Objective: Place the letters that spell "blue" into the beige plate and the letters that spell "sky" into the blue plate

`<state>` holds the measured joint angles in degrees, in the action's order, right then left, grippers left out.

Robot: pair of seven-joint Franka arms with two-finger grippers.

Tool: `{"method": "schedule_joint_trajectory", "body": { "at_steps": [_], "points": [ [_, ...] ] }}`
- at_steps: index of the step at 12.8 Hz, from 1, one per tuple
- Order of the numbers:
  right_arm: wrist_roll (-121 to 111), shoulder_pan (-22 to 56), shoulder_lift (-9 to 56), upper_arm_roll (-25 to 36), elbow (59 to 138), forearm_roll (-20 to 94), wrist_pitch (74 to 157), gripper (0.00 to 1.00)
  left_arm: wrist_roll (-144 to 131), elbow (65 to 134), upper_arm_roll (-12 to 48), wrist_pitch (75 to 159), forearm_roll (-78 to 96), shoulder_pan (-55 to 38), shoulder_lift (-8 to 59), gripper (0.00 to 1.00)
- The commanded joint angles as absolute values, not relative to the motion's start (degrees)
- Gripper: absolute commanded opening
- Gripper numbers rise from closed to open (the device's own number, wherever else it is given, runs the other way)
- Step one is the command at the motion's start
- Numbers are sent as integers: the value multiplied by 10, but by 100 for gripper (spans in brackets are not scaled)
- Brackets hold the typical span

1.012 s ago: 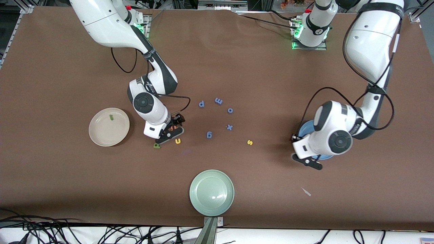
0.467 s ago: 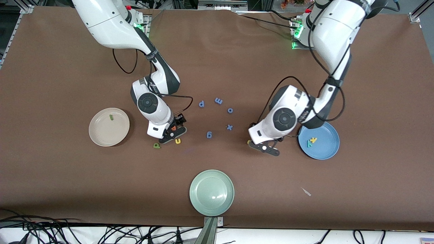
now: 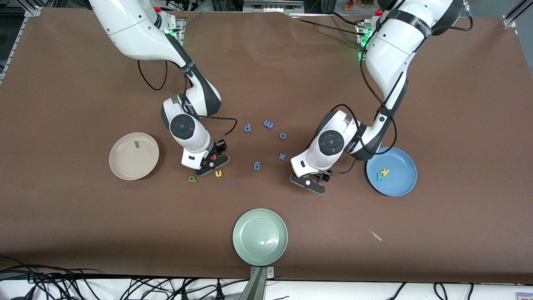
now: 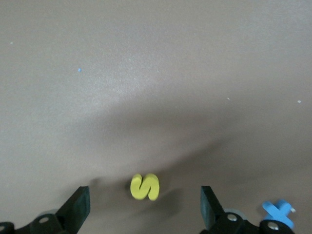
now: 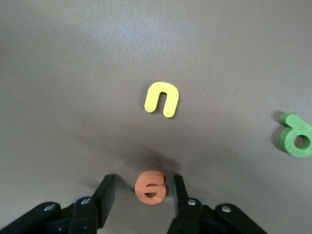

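The brown table [image 3: 83,229] fills the front view. The right arm [image 3: 133,33] reaches down from the upper part of the frame toward the middle, and so does the left arm [image 3: 391,50].

There are three plates. The beige plate [image 3: 125,166] sits at mid-height toward the right arm's end, with the green l [image 3: 136,144] lying in it. The blue plate [image 3: 399,183] sits at mid-height toward the left arm's end and holds the yellow y [image 3: 385,171] and the teal k [image 3: 379,177], which lie just beside each other. The green plate [image 3: 260,246] is at the lower middle.

The right gripper [image 3: 212,162] is low over the orange e [image 5: 150,186]. Its fingers are about half open and straddle the letter, with a gap on one side, so nothing is gripped. The yellow u [image 5: 162,99] and the green b [image 5: 295,136] lie on the table near it, lower in the front view.

The left gripper [image 3: 308,182] is low between the centre of the frame and the blue plate. Its fingers are spread wide and hold nothing. In its wrist view the yellow s [image 4: 145,186] lies on the table between the fingertips, touching neither.

Five blue letters [image 3: 268,124] are scattered in the centre.
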<state>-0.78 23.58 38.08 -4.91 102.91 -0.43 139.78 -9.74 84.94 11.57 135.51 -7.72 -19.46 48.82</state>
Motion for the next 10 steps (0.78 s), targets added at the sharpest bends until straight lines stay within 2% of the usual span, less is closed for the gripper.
{"method": "schedule_joint_trajectory", "body": {
  "at_steps": [1, 3, 4, 6, 8, 9, 10],
  "points": [
    [-11, 239, 376, -47, 1039, -12, 1396, 47, -102, 849, 112, 1382, -96, -197, 495, 100],
    [-11, 239, 375, -47, 1043, -13, 1396, 44, -99, 853, 112, 1382, -96, -191, 493, 96],
    [-11, 239, 375, -47, 1043, -13, 1396, 39, -100, 853, 112, 1382, -96, -192, 493, 78],
    [-11, 239, 375, -47, 1043, -13, 1396, 35, -101, 854, 112, 1381, -96, -196, 495, 52],
    [-11, 239, 376, -47, 1042, -13, 1396, 30, -101, 854, 112, 1379, -96, -192, 494, 28],
    [-18, 239, 376, -47, 1042, -14, 1396, 30, -101, 854, 112, 1379, -96, -193, 494, 20],
    [-31, 239, 376, -47, 1042, -14, 1396, 23, -101, 854, 112, 1379, -96, -192, 494, 11]
  ]
}}
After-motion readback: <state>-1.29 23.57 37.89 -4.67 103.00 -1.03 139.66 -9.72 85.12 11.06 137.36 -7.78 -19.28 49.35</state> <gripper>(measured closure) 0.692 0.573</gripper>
